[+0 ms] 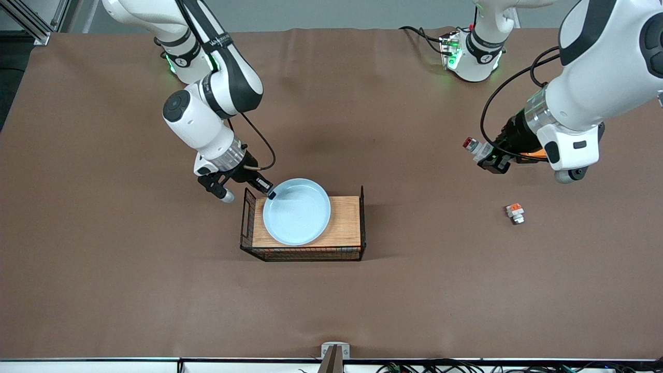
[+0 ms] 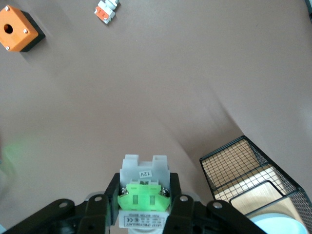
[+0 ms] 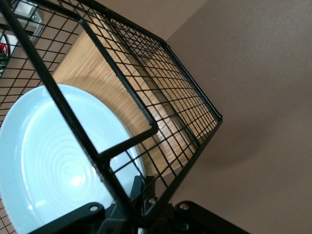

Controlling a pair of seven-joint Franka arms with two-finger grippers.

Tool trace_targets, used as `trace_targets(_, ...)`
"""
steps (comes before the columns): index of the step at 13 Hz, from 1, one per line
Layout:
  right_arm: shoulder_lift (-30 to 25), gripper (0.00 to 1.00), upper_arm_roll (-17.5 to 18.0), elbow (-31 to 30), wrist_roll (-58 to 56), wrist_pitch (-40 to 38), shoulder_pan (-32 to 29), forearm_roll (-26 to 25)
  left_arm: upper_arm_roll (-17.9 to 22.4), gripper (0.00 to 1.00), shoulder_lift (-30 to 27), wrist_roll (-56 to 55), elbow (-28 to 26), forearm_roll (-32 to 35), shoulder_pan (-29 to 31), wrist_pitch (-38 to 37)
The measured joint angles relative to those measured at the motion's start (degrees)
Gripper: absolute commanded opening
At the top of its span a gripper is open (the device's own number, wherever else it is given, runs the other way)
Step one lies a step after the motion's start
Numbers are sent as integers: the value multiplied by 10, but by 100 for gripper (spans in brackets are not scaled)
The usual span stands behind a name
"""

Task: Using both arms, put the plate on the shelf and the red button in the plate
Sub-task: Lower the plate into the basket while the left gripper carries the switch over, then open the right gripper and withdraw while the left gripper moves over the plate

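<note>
Brown table covering; wire-sided rack with wooden shelf at its middle.

The plate is seated on the wooden shelf, and its rim at the right arm's end is gripped by the right gripper. The red button is clamped in the left gripper, held in the air over bare covering toward the left arm's end. An orange-patched switch block lies on the covering nearby.

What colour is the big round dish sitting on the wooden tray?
The plate is a pale light blue, shown best in the front view.
</note>
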Motion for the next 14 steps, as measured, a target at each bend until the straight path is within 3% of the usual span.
trace_targets(8, 8, 70, -2, 10, 0, -3, 0, 0, -1, 0, 15, -146, 45, -7, -58, 6)
trace_targets(9, 9, 98, -3, 11, 0, -10, 0, 0, -1, 0, 20, -168, 48, -7, -70, 11)
trace_targets(14, 8, 100, -24, 59, 0, -127, -3, 0, 1, 0, 65, -245, 60, -3, -116, 64)
